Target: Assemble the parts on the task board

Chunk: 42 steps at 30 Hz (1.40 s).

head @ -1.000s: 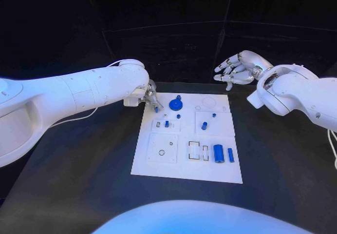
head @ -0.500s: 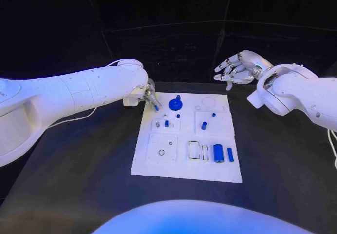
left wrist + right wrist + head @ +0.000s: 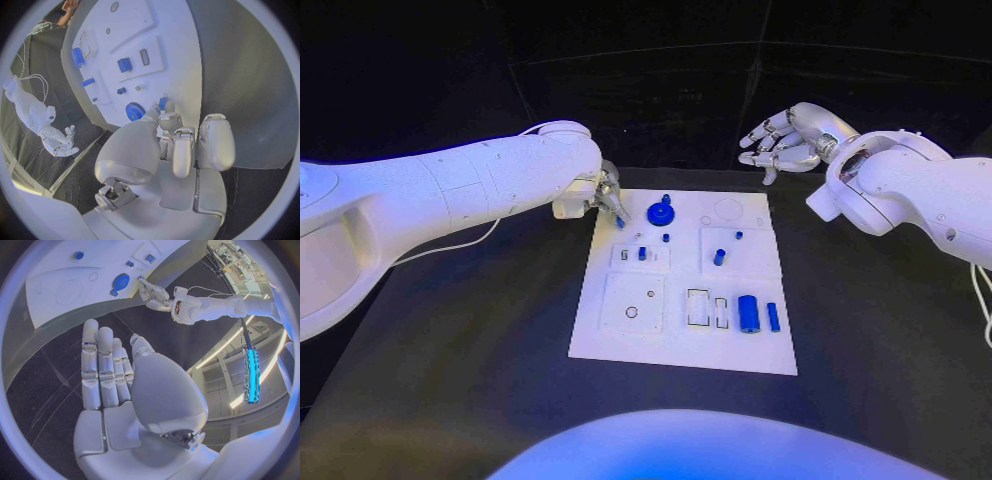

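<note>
The white task board [image 3: 687,345] lies in the middle of the table. My left hand [image 3: 602,193] hovers at its far left corner and pinches a small blue part [image 3: 162,103] in its fingertips, just over the board's edge beside the blue gear [image 3: 661,213]. In the left wrist view the gear [image 3: 134,111] lies close to the fingertips [image 3: 167,120]. My right hand [image 3: 783,140] hangs in the air beyond the board's far right corner, fingers apart and holding nothing. Its palm [image 3: 125,385] faces the board [image 3: 62,285].
Small blue pegs [image 3: 720,257] stand in the board's middle sockets. A blue cylinder [image 3: 749,314] and a blue bar [image 3: 773,317] lie at its near right. Dark table [image 3: 459,340] surrounds the board on all sides.
The left hand with its blue part has crept slightly toward the far side. The right hand has held still.
</note>
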Tool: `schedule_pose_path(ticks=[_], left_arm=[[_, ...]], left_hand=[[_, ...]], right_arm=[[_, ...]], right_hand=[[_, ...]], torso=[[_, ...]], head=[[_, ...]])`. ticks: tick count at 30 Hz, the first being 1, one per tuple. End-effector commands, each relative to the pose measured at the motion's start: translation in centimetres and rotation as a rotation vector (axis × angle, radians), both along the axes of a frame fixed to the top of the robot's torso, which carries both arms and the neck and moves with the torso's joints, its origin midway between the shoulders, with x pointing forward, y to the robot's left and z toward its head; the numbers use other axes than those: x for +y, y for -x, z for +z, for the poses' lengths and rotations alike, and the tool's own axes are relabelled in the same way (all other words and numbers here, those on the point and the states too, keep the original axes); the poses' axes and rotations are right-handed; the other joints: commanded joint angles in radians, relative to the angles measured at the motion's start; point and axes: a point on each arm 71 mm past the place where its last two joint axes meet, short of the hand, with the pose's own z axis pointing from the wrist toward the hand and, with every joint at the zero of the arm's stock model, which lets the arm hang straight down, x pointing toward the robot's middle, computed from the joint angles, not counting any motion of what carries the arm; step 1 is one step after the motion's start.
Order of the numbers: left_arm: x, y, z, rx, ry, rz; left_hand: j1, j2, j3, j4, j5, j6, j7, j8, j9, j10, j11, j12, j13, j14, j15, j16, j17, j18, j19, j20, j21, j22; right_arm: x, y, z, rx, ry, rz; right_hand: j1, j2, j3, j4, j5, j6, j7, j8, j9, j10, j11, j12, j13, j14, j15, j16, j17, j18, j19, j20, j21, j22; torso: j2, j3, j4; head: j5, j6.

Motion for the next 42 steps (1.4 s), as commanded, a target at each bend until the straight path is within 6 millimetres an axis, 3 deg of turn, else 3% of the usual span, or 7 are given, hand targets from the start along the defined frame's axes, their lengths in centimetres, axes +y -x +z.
schedule_pose_path(ticks=[1, 12, 22, 31, 37, 40, 42], left_arm=[[-0.1, 0.0, 0.2, -0.013, 0.037, 0.008], [0.4, 0.4, 0.3, -0.036, 0.083, 0.037], [0.9, 2.4, 0.4, -0.035, 0.139, 0.038], [0.9, 4.3, 0.6, -0.05, 0.178, 0.024], [0.8, 5.2, 0.8, -0.069, 0.196, 0.027], [0.7, 5.6, 0.8, -0.071, 0.195, 0.028], [0.6, 5.7, 0.8, -0.072, 0.192, 0.026]], left_hand=[[0.009, 0.002, 0.044, -0.04, 0.005, -0.008, -0.003, 0.006, 0.003, 0.0, -0.005, -0.008, -0.002, 0.106, -0.004, 0.003, 0.263, 0.008, 0.003, -0.007, 0.0, 0.002], [0.006, -0.013, 0.07, -0.066, 0.005, -0.017, -0.003, 0.013, 0.012, -0.002, -0.005, -0.015, -0.009, 0.106, -0.004, 0.003, 0.263, 0.008, 0.002, -0.007, -0.002, 0.001], [0.0, -0.031, 0.115, -0.098, 0.005, -0.019, -0.004, 0.018, 0.02, 0.006, -0.006, -0.018, -0.012, 0.106, -0.005, 0.003, 0.263, 0.008, 0.004, -0.007, 0.0, 0.006], [-0.029, -0.049, 0.18, -0.122, 0.005, -0.016, -0.004, 0.02, 0.025, 0.016, -0.007, -0.02, -0.013, 0.106, -0.005, 0.003, 0.263, 0.007, 0.005, -0.008, 0.0, 0.009], [-0.054, -0.063, 0.227, -0.133, 0.005, -0.015, -0.004, 0.022, 0.029, 0.022, -0.007, -0.02, -0.013, 0.106, -0.005, 0.003, 0.263, 0.007, 0.006, -0.008, 0.001, 0.011], [-0.056, -0.064, 0.232, -0.134, 0.005, -0.015, -0.004, 0.023, 0.03, 0.022, -0.007, -0.02, -0.012, 0.106, -0.005, 0.003, 0.263, 0.007, 0.006, -0.008, 0.001, 0.011], [-0.078, -0.076, 0.273, -0.141, 0.005, -0.016, -0.003, 0.026, 0.034, 0.026, -0.007, -0.019, -0.011, 0.106, -0.005, 0.003, 0.263, 0.007, 0.007, -0.008, 0.001, 0.013]], right_arm=[[0.1, 0.0, 0.1, 0.004, 0.0, 0.004], [0.0, 0.0, 0.1, 0.007, 0.002, 0.004], [-0.1, 0.0, 0.1, 0.007, 0.002, 0.002], [-0.3, -0.1, 0.1, 0.007, 0.003, -0.003], [-0.4, -0.1, 0.0, 0.006, 0.004, -0.006], [-0.4, -0.1, 0.0, 0.007, 0.004, -0.006], [-0.4, -0.1, 0.0, 0.007, 0.005, -0.006]], right_hand=[[0.01, -0.001, -0.007, 0.0, 0.008, -0.008, 0.0, 0.005, -0.001, -0.008, 0.002, 0.006, -0.002, -0.003, -0.003, 0.005, 0.0, 0.003, 0.006, 0.001, -0.006, -0.001], [0.011, -0.001, -0.007, 0.001, 0.011, -0.008, 0.0, 0.005, -0.001, -0.008, 0.002, 0.006, -0.002, -0.003, -0.003, 0.005, 0.0, 0.003, 0.006, 0.001, -0.006, -0.001], [0.011, -0.001, -0.007, 0.001, 0.011, -0.008, 0.0, 0.005, -0.001, -0.008, 0.002, 0.006, -0.002, -0.003, -0.003, 0.005, 0.0, 0.003, 0.006, 0.001, -0.006, -0.001], [0.011, -0.001, -0.007, 0.001, 0.011, -0.008, 0.0, 0.005, -0.001, -0.008, 0.002, 0.006, -0.002, -0.003, -0.003, 0.005, 0.0, 0.003, 0.006, 0.001, -0.006, -0.001], [0.01, -0.001, -0.008, 0.001, 0.012, -0.008, 0.0, 0.005, -0.001, -0.008, 0.002, 0.006, -0.003, -0.003, -0.002, 0.005, -0.001, 0.003, 0.006, 0.001, -0.006, -0.001], [0.01, -0.001, -0.009, 0.002, 0.014, -0.009, 0.0, 0.005, -0.001, -0.008, 0.002, 0.006, -0.004, -0.003, -0.002, 0.005, -0.001, 0.003, 0.006, 0.001, -0.006, -0.001], [0.01, -0.001, -0.009, 0.002, 0.014, -0.009, 0.0, 0.005, -0.001, -0.008, 0.002, 0.006, -0.004, -0.003, -0.002, 0.005, -0.001, 0.003, 0.006, 0.001, -0.006, -0.001]], torso=[[0.0, 0.0, 0.0009], [-0.001, 0.0007, 0.0001], [-0.001, 0.0001, 0.0017], [-0.001, -0.0017, 0.0023], [0.0, -0.0007, -0.0016], [0.0, -0.0008, -0.0018], [0.0, -0.0003, -0.0001]], head=[[0.002, 0.0], [0.006, 0.002], [0.009, 0.001], [0.011, 0.004], [0.015, 0.005], [0.015, 0.005], [0.014, 0.004]])
